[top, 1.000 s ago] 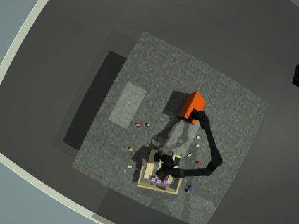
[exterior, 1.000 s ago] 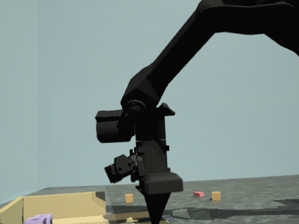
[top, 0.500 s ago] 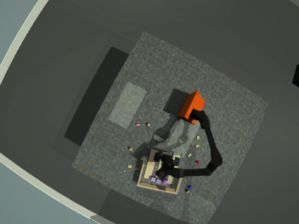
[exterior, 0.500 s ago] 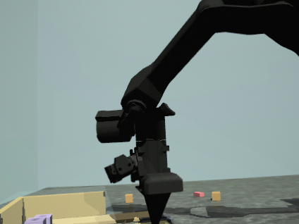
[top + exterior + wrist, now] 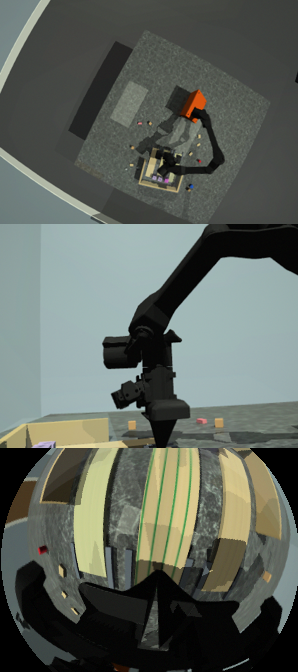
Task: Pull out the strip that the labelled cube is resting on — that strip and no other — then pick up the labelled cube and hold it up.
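My gripper (image 5: 162, 444) (image 5: 158, 573) points straight down, shut, with nothing seen between the fingertips. In the wrist view the tips stand at the near end of a tan strip with green lines (image 5: 166, 508). A pale yellow strip (image 5: 91, 518) (image 5: 171, 177) lies to its left there, and a plain tan strip (image 5: 234, 513) (image 5: 150, 168) to its right. Two lilac cubes (image 5: 154, 177) and a magenta cube (image 5: 166, 180) sit toward the far wall; one lilac cube (image 5: 45, 445) shows in the exterior view. I cannot tell a label on any cube. Whether the tips touch the lined strip is unclear.
A tan-walled frame (image 5: 159, 187) (image 5: 67, 431) surrounds the strips. Short grey-blue bars (image 5: 128, 568) stand by the strip ends. Small loose blocks lie around, among them a red one (image 5: 199, 160) (image 5: 42, 550) and a blue one (image 5: 191, 186). An orange box (image 5: 197, 102) stands at the arm's base.
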`<state>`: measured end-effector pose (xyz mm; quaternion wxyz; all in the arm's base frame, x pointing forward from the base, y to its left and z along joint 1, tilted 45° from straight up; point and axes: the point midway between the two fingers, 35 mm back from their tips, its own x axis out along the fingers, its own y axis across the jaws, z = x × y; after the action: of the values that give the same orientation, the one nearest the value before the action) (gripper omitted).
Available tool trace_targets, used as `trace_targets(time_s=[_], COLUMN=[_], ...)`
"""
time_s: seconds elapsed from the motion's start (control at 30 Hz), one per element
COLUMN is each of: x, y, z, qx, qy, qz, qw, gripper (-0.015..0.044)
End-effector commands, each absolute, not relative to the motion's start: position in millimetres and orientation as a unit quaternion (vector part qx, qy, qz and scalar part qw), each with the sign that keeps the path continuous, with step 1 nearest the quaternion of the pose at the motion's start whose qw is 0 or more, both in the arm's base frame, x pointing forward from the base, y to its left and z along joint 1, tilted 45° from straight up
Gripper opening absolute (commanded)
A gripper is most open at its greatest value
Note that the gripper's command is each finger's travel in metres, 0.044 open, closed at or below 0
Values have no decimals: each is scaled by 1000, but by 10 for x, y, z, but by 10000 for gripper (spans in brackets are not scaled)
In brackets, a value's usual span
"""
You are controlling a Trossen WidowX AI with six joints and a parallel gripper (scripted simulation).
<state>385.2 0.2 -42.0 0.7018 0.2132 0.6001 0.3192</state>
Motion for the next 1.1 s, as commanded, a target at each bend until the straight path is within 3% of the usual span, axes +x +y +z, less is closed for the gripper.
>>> trace_targets(time_s=[0.0, 1.07], x=[3741, 3604], y=[23, -14], z=[-478, -477], qx=[215, 215], qy=[606, 606], qz=[321, 321], qw=[696, 696], gripper=[0, 0])
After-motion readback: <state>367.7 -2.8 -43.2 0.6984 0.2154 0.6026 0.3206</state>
